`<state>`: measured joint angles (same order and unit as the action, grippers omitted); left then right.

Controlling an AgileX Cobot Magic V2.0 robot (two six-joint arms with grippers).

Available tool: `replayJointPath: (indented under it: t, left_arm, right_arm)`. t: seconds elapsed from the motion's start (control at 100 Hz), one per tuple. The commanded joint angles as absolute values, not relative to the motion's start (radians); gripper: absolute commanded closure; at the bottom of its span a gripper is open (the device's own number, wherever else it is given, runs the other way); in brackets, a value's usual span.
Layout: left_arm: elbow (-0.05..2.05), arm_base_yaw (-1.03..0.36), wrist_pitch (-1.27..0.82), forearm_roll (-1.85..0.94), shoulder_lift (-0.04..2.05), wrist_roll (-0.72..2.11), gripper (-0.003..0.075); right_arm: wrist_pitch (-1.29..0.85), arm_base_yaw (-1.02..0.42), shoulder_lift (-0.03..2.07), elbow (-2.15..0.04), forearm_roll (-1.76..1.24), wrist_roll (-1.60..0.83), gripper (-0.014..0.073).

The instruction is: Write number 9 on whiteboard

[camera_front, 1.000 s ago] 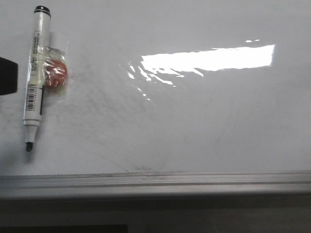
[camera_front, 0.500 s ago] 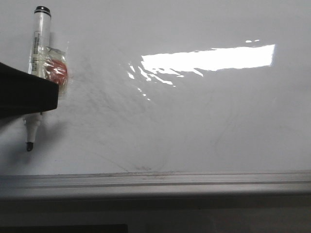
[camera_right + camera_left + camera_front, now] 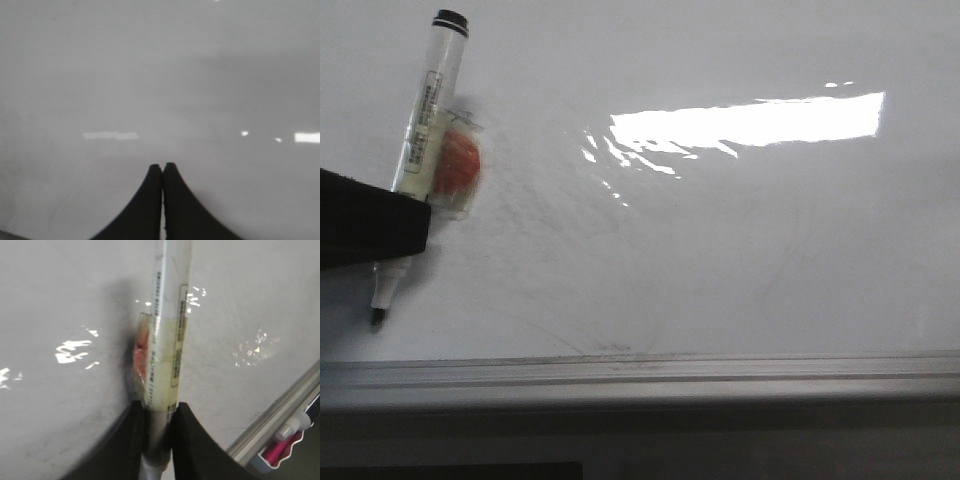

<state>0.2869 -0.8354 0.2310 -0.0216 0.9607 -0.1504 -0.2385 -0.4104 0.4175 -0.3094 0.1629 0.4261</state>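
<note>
The whiteboard (image 3: 720, 250) is glossy, smudged grey, with a metal edge strip (image 3: 640, 368); a marker (image 3: 420, 150) tilts over it

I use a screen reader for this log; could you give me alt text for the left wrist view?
The left hand, two black fingers, is shut on a clear-barrelled marker pen with a taped-on orange piece, over the glossy white whiteboard. No figure is drawn on the visible board; its grey metal edge strip crosses one corner.
</note>
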Motion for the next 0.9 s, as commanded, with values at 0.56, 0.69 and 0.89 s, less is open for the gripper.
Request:
replayJointPath:
  t: [0.56,0.69,0.89]
  left_arm:
    - [0.377,-0.835,0.262,0.594,0.952,-0.157,0.0741]
    - [0.377,-0.835,0.255,0.616,0.952,-0.157,0.0741]
    - [0.377,-0.835,0.255,0.616,0.952,-0.157,0.0741]
  right_arm:
    - [-0.344,-0.900,0.896,-0.761,0.241,0.411,0.0251]
    - [-0.350,-0.963,0.987,-0.830,0.241,0.411,0.0251]
    - [-0.362,-0.977,1.104,-0.931,0.201,0.411,0.0251]
